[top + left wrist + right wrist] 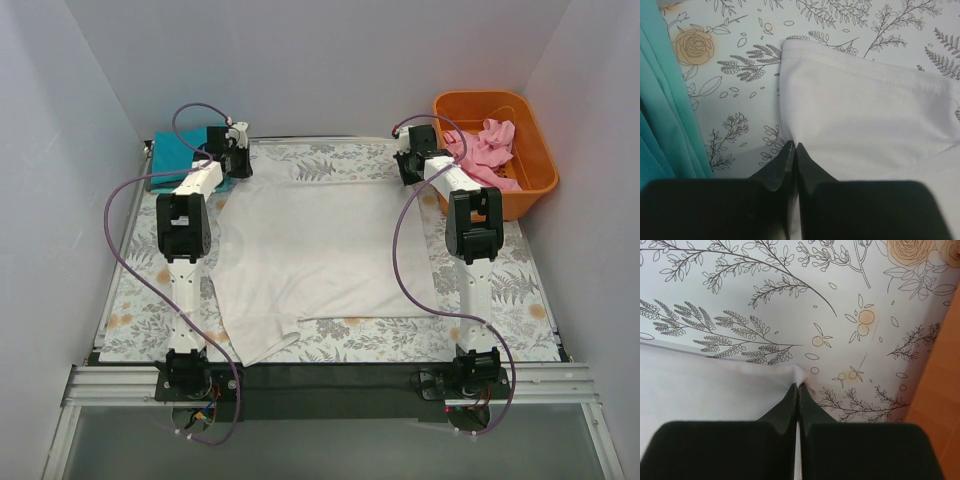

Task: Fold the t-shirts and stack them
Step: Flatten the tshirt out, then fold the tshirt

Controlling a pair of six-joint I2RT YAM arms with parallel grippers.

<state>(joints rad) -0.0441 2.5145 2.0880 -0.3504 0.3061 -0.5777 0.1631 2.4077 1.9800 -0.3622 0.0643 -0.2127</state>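
**White shirt** point(310, 250): lies flat at the middle of the flowered table cover point(520, 290), long axis running far to near. One sleeve trails at the near left. The straight edge is at the far end.

**Left gripper** point(793, 146): at the shirt's far left corner. The fingers are nearly together with a small gap, and the side edge of the cloth appears to run in between the tips.

**Right gripper** point(798, 386): at the far right corner. The fingers are closed tight, with a small peak of white cloth pinched at the tips.

**Relation that matters**: most of the shirt lies nearward of both pairs of fingers, and each arm has the corner on its own side. A fold would likely mean carrying the far edge toward the near end, both arms level.

**Teal shirt** point(178, 150): folded at the far left, just beside the left gripper.

**Pink shirt** point(485, 145): crumpled in the orange tub point(535, 170) at the far right.
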